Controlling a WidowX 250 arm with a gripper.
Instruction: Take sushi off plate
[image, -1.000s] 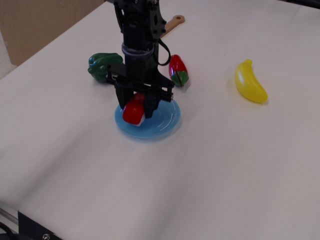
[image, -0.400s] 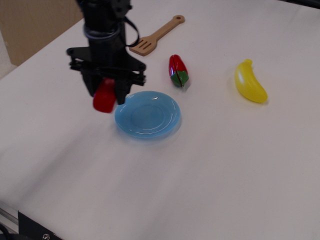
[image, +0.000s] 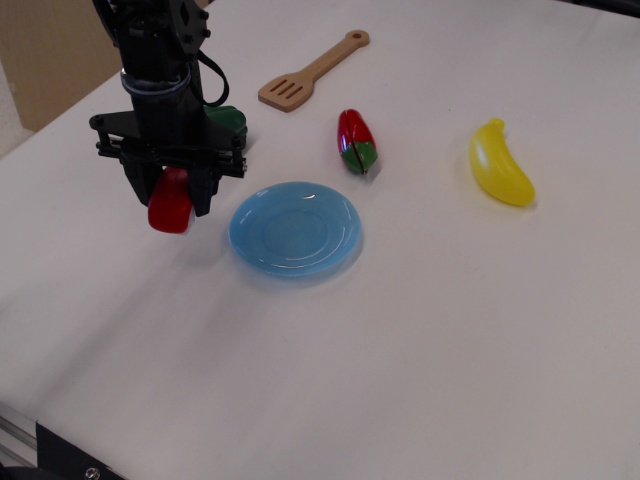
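The sushi (image: 171, 201) hangs clamped between my gripper's (image: 171, 196) two black fingers, red top showing, held above the white table (image: 420, 330) just left of the light-blue plate (image: 296, 229), which lies bare. A green toy vegetable (image: 229, 122) peeks out behind my arm. Beyond the plate rests a red-and-green split pepper (image: 355, 141), with a wooden spatula (image: 309, 72) farther back. A yellow banana (image: 500, 164) lies well apart, off to the right.
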